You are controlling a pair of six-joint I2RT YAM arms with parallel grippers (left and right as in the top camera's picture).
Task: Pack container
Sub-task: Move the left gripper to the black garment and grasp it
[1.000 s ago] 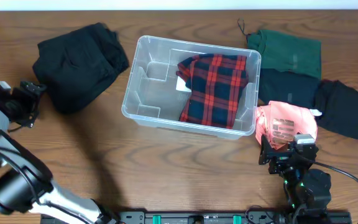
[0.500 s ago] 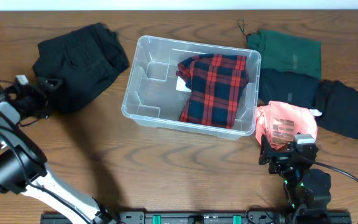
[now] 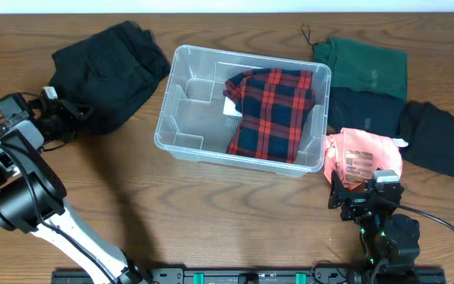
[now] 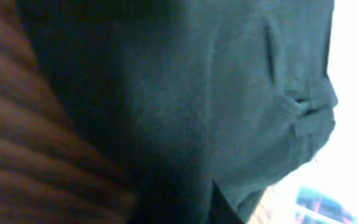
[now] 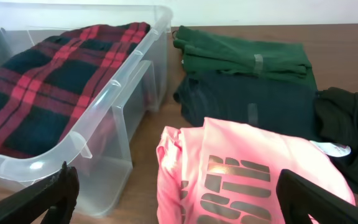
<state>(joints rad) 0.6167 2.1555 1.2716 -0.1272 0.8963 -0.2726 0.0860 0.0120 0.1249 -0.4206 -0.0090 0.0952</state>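
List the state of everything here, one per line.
Container: open, partly filled.
Plaid shirt: folded, in container.
Left black garment: gripped at edge.
Green garment: folded, unpacked.
Navy garment: folded, unpacked.
Right black garment: folded, unpacked.
Pink shirt: folded, unpacked.
Left end effector: shut on left black garment.
Right end effector: open, empty.

Wooden table (image 3: 211, 217). Crumpled black garment (image 3: 109, 67) at ten o'clock. Red plaid shirt (image 3: 274, 110) at centre. Folded green garment (image 3: 365, 67) at two o'clock, dark navy garment (image 3: 365, 112) touching below, flat black garment (image 3: 440, 138) at three, pink printed shirt (image 3: 361, 158) at four.
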